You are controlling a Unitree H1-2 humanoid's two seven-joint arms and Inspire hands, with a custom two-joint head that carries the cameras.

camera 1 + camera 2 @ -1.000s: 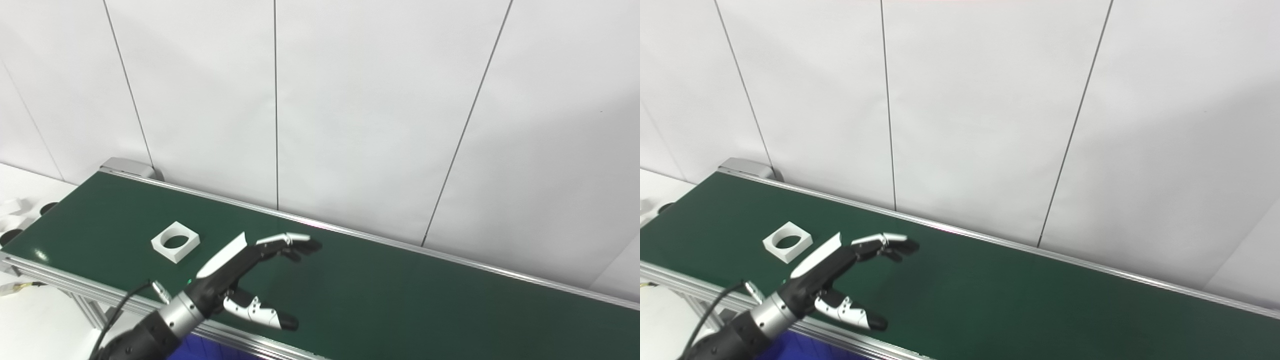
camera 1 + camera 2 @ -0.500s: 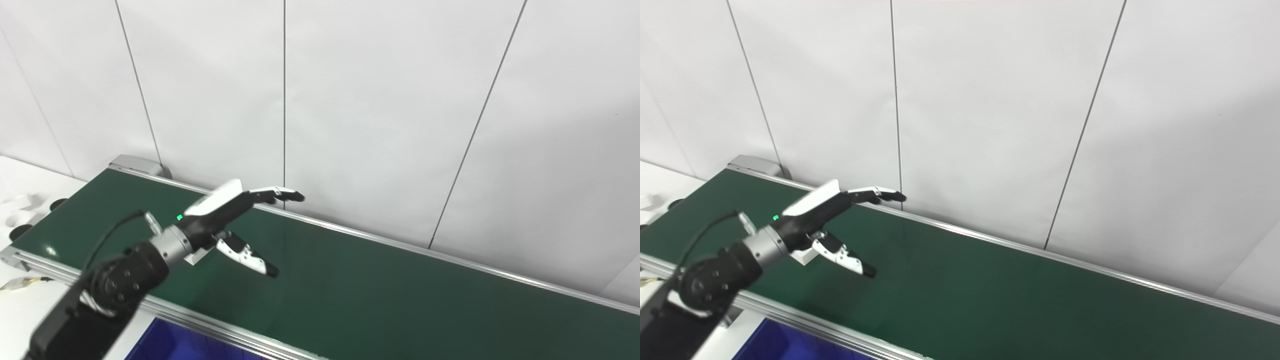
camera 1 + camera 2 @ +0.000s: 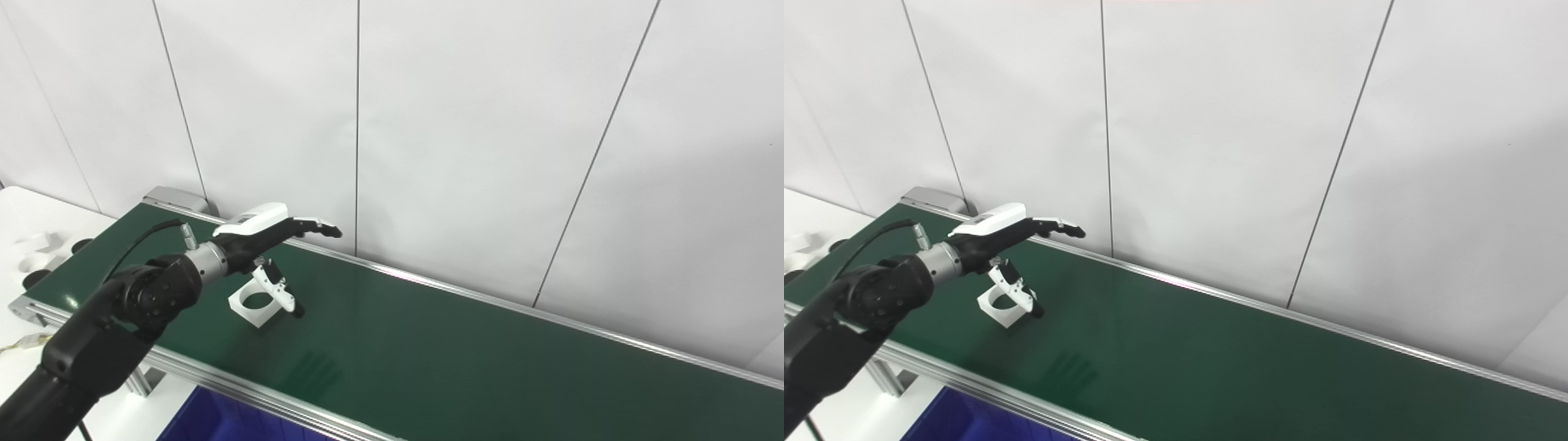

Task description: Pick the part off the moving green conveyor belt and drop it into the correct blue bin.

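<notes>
My fingers (image 3: 309, 225) were spread apart, empty, my left hand (image 3: 257, 236) hovering above the white square part with a round hole (image 3: 256, 302), which lay just beneath them on the green conveyor belt (image 3: 429, 355). It looked light, rigid, smooth plastic; I judged its opposite outer walls the best hold.

Your left hand (image 3: 263, 236) has dropped a little and swung sideways over the white part (image 3: 257, 301), fingers spread, thumb now pointing down beside it. The part has ridden rightward along the belt, and your head camera has shifted too.
</notes>
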